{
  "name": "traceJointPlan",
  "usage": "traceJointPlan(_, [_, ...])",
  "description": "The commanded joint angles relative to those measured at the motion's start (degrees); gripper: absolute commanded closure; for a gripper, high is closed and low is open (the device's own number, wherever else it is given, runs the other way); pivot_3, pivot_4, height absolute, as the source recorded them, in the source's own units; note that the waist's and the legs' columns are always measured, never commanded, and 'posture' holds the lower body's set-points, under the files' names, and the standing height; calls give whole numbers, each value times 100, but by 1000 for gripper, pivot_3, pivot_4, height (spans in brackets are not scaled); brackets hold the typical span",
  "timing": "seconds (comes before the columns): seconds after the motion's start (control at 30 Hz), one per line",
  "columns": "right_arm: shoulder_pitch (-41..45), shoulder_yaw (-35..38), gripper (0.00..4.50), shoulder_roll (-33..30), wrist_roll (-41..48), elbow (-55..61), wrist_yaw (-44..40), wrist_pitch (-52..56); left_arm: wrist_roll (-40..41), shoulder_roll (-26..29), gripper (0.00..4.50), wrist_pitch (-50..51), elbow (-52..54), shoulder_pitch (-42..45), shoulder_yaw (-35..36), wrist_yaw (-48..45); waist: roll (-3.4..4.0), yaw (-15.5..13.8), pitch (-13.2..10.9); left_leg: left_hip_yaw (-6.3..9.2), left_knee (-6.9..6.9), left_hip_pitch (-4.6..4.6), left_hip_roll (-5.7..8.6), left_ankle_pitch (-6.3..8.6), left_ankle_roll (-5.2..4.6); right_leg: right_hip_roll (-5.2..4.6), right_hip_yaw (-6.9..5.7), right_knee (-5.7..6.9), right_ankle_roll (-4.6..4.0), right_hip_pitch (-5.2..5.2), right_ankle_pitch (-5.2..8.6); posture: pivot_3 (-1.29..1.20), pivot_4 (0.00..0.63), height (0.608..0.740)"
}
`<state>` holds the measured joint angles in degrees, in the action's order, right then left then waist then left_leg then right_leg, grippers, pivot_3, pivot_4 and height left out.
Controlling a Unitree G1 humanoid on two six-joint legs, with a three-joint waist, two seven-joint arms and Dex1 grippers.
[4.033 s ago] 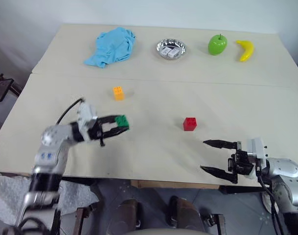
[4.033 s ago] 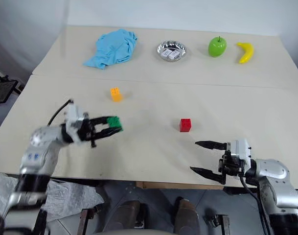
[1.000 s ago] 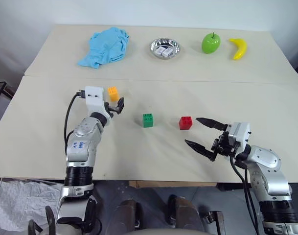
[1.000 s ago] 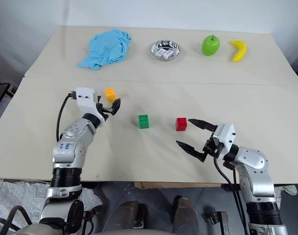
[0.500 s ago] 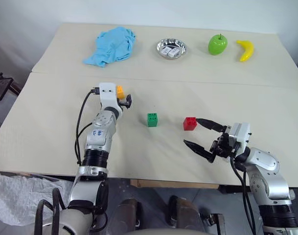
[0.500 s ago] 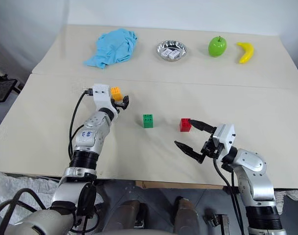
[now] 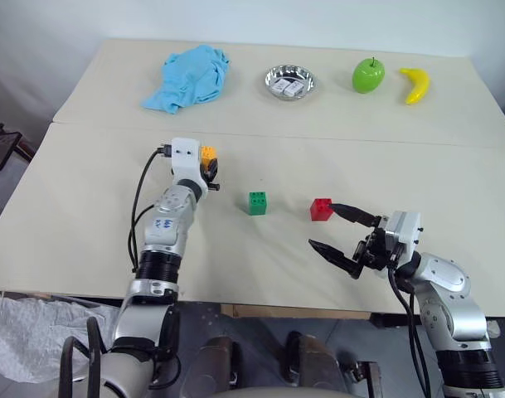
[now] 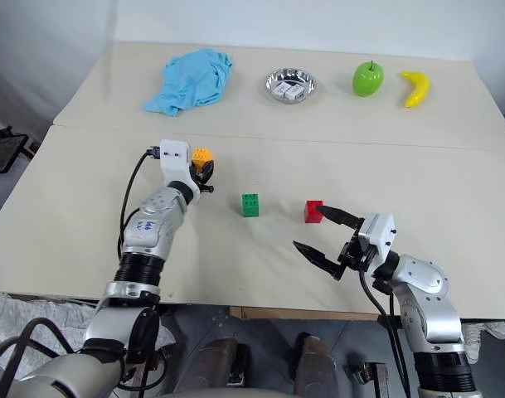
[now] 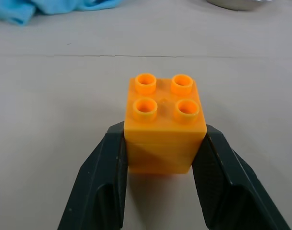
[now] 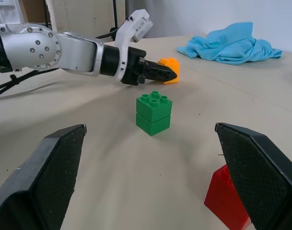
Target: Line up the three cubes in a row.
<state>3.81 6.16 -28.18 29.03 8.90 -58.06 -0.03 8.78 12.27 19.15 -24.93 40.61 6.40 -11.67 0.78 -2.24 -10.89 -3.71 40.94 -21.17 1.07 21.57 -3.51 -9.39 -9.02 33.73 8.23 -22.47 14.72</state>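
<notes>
Orange studded plastic brick (image 9: 165,124) clamped between the left gripper (image 9: 162,165)'s two black fingers, resting on the beige table (image 7: 86,215).

Green studded plastic brick (image 7: 257,202) sits upright near the table's middle, just to the right of the orange one and closer to the robot, apart from it. Red studded plastic brick (image 7: 321,209) stands further right, roughly level with the green one. Right gripper (image 7: 343,235) hovers by the red brick with its fingers spread wide, holding nothing, one fingertip (image 7: 335,206) just beside the brick.
</notes>
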Motion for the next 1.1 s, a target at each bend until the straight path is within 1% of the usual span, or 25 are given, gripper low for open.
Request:
traceJointPlan(0.03, [-55, 146, 0, -82, 127, 143, -71, -72, 583, 643, 3003, -341, 338, -160, -120, -2126, 0, 39, 0, 0, -1, 1, 0, 0, 0, 0, 0, 1, 0, 0, 0, 0, 150, 740])
traceJointPlan(0.1, [-106, 239, 0, -179, 159, 139, -143, -68, 764, 1368, 3003, -734, 228, -339, -369, -3903, 2, 97, 0, 0, -4, 0, 0, 1, 1, 1, -1, -1, -2, -3, 1, 0, 150, 740])
traceJointPlan(0.17, [-162, 320, 0, -263, 190, 141, -207, -59, 706, 1845, 3003, -1655, -242, -338, -442, -4940, 3, 118, 0, -5, -7, 0, -1, 2, 3, 3, 1, -4, -4, -6, 2, 0, 150, 740])
traceJointPlan(0.27, [-262, 408, 0, -409, 222, 122, -320, -63, 614, 2140, 3003, -2736, -1237, 39, -484, -5920, 3, 86, 0, -4, -7, 2, -3, 2, 5, 6, 0, -8, -4, -2, 3, 0, 150, 740])
traceJointPlan(0.33, [-313, 447, 0, -446, 232, 129, -349, -67, 534, 2152, 3003, -3318, -1858, 333, -576, -6489, 3, 66, 0, -3, -3, 1, -2, 2, 4, 5, -2, -6, -4, 0, 2, 0, 150, 740])
traceJointPlan(0.37, [-341, 453, 0, -442, 230, 144, -347, -74, 451, 2107, 3003, -3562, -2171, 492, -629, -6626, 3, 63, 0, -2, -1, 0, -1, 2, 4, 4, -1, -6, -4, 0, 2, 0, 150, 740])
traceJointPlan(0.5, [-424, 431, 0, -407, 210, 210, -304, -89, 32, 1941, 3003, -4379, -3087, 948, -876, -6897, 2, 77, 0, -4, -4, -2, 12, 2, 1, 3, -3, -5, -3, 0, 2, 0, 150, 740])
traceJointPlan(0.6, [-509, 400, 0, -351, 193, 304, -225, -97, -375, 1814, 3003, -4831, -3699, 1285, -1075, -6721, 2, 91, 0, -10, -8, -2, 21, 2, 1, 5, -5, -5, -3, -2, 2, 0, 150, 740])
traceJointPlan(0.7, [-632, 435, 0, -334, 288, 425, -213, -92, -594, 1652, 3003, -4889, -4191, 1633, -1114, -6566, 0, 91, -1, -13, -7, -5, 21, 1, 0, 9, -5, -5, -2, -5, 2, 0, 150, 740])
traceJointPlan(0.8, [-807, 536, 0, -416, 465, 591, -301, -2, -823, 1648, 3003, -4980, -4517, 1843, -1178, -6542, -1, 73, -1, -11, -3, -5, 17, 0, -2, 7, -4, -1, -2, -4, 1, 0, 150, 740])
traceJointPlan(0.97, [-1022, 717, 0, -687, 524, 562, -458, 32, -985, 1811, 3003, -4957, -4811, 2025, -1087, -6346, -2, 85, -1, -11, -1, -4, 11, 2, -7, 3, -2, 1, -1, -3, 1, 0, 150, 740])
traceJointPlan(1.1, [-1048, 802, 0, -752, 532, 524, -467, 29, -1046, 1954, 3003, -4973, -4883, 2047, -1045, -6468, -1, 115, -1, -13, 1, -1, 0, 1, -7, 4, -1, 5, -1, -5, 1, 0, 150, 740])
